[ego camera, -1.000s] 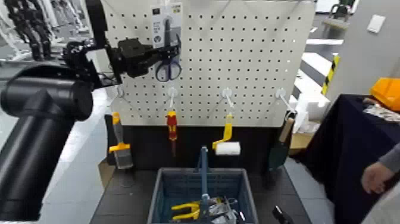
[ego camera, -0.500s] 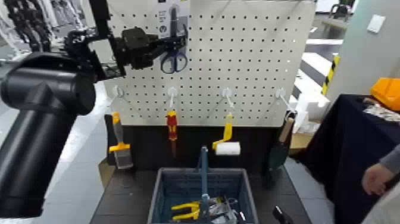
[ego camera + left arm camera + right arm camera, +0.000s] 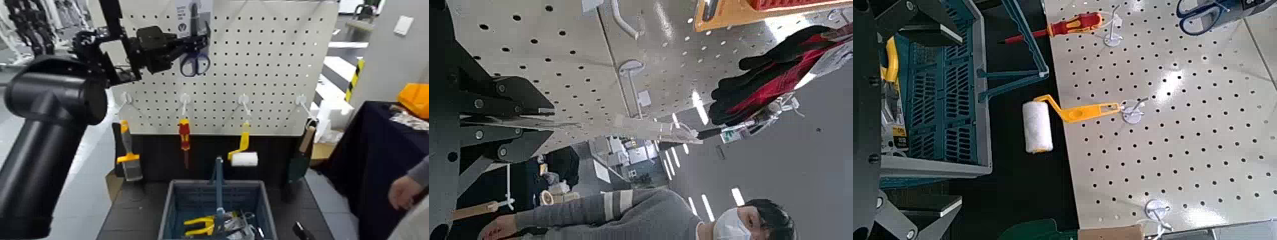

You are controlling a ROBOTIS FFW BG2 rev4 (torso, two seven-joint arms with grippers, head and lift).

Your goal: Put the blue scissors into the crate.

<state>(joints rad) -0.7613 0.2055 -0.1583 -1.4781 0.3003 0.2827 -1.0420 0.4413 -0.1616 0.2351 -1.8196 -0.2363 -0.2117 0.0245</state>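
Carrying is judged the step in hand: the scissors are held on their card high before the pegboard, clamped in the left gripper. The card should be kept upright, swung clear of the hanging screwdriver, then lowered beside the handle of the crate. At the right gripper, parked by the crate, the fingers are seen apart.

White pegboard, grey wall.

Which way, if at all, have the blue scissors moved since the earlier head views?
Yes: the blue scissors have moved rightward across the pegboard.
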